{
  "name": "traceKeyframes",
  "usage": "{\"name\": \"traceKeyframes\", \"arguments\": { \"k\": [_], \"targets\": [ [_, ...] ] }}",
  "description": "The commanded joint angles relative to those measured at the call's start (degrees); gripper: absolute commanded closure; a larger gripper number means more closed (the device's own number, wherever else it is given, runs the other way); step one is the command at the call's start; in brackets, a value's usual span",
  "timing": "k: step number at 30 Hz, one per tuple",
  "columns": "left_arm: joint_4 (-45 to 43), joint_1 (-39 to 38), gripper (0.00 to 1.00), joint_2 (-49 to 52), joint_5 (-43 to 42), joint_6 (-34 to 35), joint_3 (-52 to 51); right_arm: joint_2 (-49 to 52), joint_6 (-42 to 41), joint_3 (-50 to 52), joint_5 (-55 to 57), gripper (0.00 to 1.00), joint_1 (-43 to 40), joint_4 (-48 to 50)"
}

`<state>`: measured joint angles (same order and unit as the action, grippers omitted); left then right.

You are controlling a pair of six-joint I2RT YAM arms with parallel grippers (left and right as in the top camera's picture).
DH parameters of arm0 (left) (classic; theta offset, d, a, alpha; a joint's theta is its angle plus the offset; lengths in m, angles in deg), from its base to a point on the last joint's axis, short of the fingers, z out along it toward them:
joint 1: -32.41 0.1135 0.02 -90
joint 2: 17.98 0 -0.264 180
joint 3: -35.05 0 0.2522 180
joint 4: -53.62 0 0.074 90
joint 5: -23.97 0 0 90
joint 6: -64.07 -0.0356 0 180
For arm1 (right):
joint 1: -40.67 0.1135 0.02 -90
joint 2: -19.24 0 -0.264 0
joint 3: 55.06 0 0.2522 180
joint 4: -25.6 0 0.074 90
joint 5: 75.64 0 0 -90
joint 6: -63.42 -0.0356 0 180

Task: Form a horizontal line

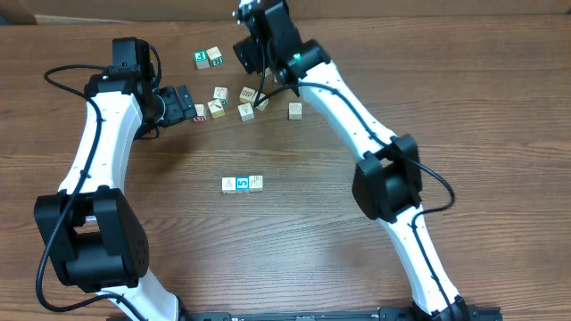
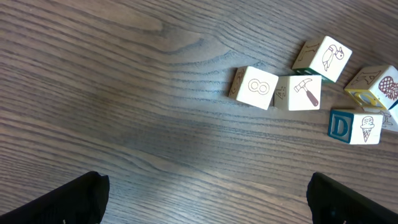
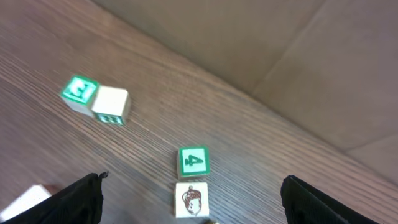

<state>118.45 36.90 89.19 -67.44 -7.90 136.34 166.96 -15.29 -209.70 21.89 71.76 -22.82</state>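
Mid-table, the horizontal line [image 1: 242,184] is a short row of three touching cubes, whitish, blue-faced with a "5", whitish. My left gripper [image 1: 191,106] [image 2: 208,208] hovers open over bare wood left of the loose cubes, with an infinity-print cube [image 2: 254,88] and a hammer cube [image 2: 305,93] ahead of it. Near the table's back, my right gripper [image 1: 252,61] [image 3: 193,190] is open. Between its spread fingers an acorn cube [image 3: 191,200] lies on the wood, untouched, with a green "4" cube [image 3: 193,162] just beyond.
Loose cubes are scattered at the back: a green cube [image 1: 202,59] beside a white one [image 1: 215,56], several more around [image 1: 245,111], and one apart [image 1: 294,110]. A bird cube [image 2: 323,58], pineapple cube [image 2: 373,87] and "D" cube [image 2: 356,126] cluster together. A cardboard wall [image 3: 280,43] backs the table.
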Motion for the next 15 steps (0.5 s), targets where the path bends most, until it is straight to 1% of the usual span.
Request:
{"name": "traceKeyframes", "arguments": {
  "k": [1, 8, 12, 15],
  "targets": [
    [-0.2, -0.8, 0.0, 0.4, 0.3, 0.0, 0.5, 2.9, 1.2, 0.0, 0.2, 0.12, -0.6, 2.3],
    [-0.2, -0.8, 0.0, 0.4, 0.4, 0.0, 0.5, 6.7, 1.2, 0.0, 0.1, 0.13, -0.9, 3.5],
    [-0.2, -0.8, 0.01, 0.4, 0.3, 0.0, 0.5, 7.4, 1.2, 0.0, 0.2, 0.17, -1.0, 1.7],
    [-0.2, -0.8, 0.0, 0.4, 0.3, 0.0, 0.5, 7.6, 1.2, 0.0, -0.1, 0.23, -1.0, -0.2]
  ]
}}
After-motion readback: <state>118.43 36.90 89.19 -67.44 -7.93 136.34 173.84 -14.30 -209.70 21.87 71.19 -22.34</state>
